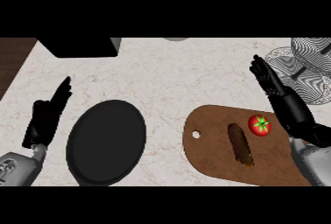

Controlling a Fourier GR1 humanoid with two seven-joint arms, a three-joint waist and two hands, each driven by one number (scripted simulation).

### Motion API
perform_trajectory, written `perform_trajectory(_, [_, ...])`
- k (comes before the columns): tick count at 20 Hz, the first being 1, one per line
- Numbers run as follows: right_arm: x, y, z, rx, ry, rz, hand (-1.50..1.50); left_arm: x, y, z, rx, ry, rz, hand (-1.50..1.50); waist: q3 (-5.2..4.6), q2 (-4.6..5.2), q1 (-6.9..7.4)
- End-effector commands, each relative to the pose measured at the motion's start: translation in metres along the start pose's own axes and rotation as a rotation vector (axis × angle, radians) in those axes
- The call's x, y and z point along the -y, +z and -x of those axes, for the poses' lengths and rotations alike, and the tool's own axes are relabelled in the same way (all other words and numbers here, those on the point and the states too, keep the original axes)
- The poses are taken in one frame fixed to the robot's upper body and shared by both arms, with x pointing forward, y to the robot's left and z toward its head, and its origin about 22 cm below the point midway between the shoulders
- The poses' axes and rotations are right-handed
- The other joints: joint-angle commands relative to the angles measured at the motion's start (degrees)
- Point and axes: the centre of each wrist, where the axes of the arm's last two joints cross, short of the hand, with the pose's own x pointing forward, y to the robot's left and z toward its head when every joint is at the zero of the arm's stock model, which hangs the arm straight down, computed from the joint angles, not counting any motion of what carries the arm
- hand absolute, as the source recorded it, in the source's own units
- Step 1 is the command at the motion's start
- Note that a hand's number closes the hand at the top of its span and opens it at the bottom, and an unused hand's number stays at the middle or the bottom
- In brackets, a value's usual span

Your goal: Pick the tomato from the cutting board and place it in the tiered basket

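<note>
Right hand [285,99] hanging open just beside tomato [260,125], likely preparing grasp; tomato lying on cutting board [212,146], near middle of back edge; tiered basket [311,72] standing near, beyond hand; left hand [45,114] resting open at left

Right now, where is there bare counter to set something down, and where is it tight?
The widest bare counter lies between the black box, the black plate and the cutting board. A narrower strip runs between plate and board. It is tight at the right: the right hand stands between the tomato and the basket.
</note>
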Motion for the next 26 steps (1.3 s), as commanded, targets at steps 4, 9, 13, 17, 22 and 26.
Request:
perform_trajectory(4, [0.065, -0.002, 0.006, 0.153, -0.404, 0.086, 1.50, 0.026, 0.001, -0.028, 0.194, 0.095, -0.035, 0.00, -1.85, 0.26, 0.77])
perform_trajectory(9, [0.101, 0.036, 0.051, -0.090, -0.597, 0.220, -1.50, 0.059, 0.007, -0.040, 0.265, 0.206, 0.017, 0.00, -1.90, 1.12, 1.14])
perform_trajectory(13, [0.084, 0.056, 0.069, 0.016, -0.885, -0.054, -1.50, 0.070, 0.015, -0.036, 0.252, 0.218, 0.029, 0.00, -1.69, 0.67, 0.86])
perform_trajectory(17, [0.163, 0.082, 0.051, 0.107, -0.804, -0.202, -1.50, 0.088, 0.020, -0.031, 0.258, 0.217, 0.007, 0.00, -1.89, 0.46, 0.21])
perform_trajectory(22, [0.236, 0.075, -0.014, 0.014, -0.443, -0.332, -1.50, 0.080, 0.011, -0.041, 0.272, 0.219, -0.003, 0.00, -1.87, 0.38, 0.26])
perform_trajectory(26, [0.253, 0.044, -0.097, -0.046, -0.087, -0.488, -1.50, 0.075, 0.014, -0.027, 0.232, 0.224, -0.004, 0.00, -1.91, -0.13, -0.49])
